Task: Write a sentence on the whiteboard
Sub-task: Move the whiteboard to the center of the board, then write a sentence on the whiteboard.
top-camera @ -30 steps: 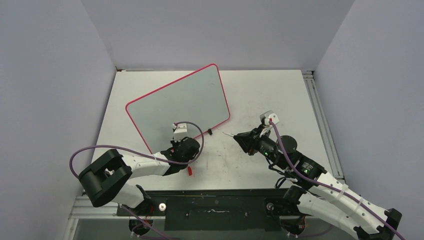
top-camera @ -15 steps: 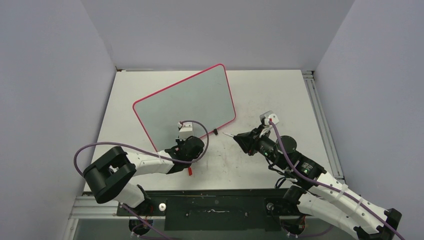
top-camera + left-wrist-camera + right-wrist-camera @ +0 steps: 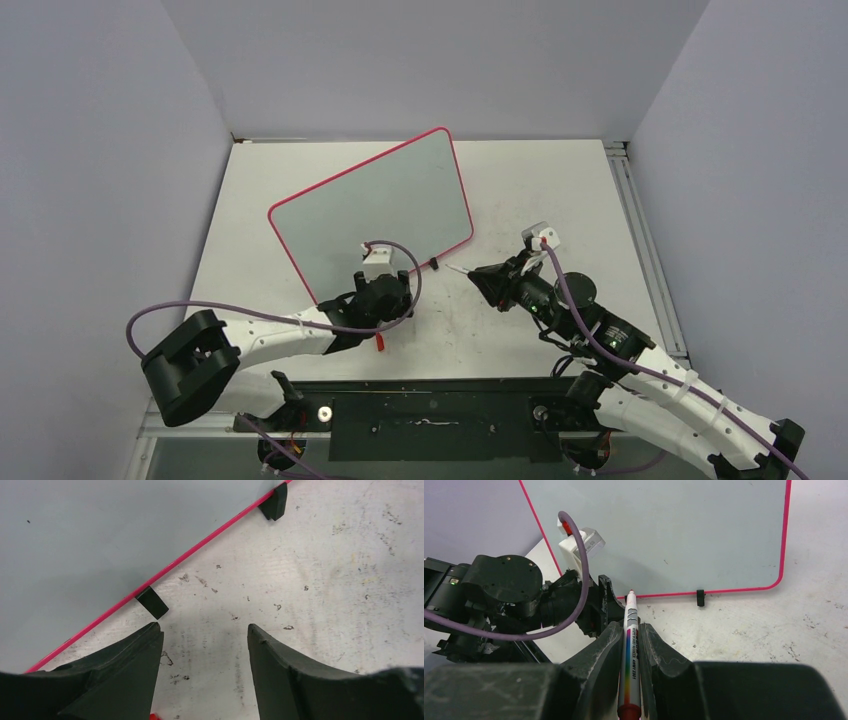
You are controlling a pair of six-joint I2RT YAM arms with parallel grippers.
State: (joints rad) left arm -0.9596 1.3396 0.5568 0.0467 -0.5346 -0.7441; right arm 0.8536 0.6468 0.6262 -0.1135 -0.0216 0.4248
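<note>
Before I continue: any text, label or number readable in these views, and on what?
On the rainbow-striped white marker pen in the right gripper: dark print along the barrel, too small and blurred to read.
On the glossy grey-white whiteboard with red-pink rim: no writing.
Nothing else shows any text.

A marker pen [image 3: 631,647] sits clamped between the right gripper's fingers [image 3: 596,655]. It has a white barrel with a rainbow-striped label, a red rear end, and a tip that pokes out past the fingertips. The white table [image 3: 325,580] ahead of the left gripper's fingers [image 3: 125,670] is scuffed and flecked with dark specks. A small red object [image 3: 380,341] lies on it just behind those fingers, too small to identify. A grey wall stands beyond the right gripper's fingers.
</note>
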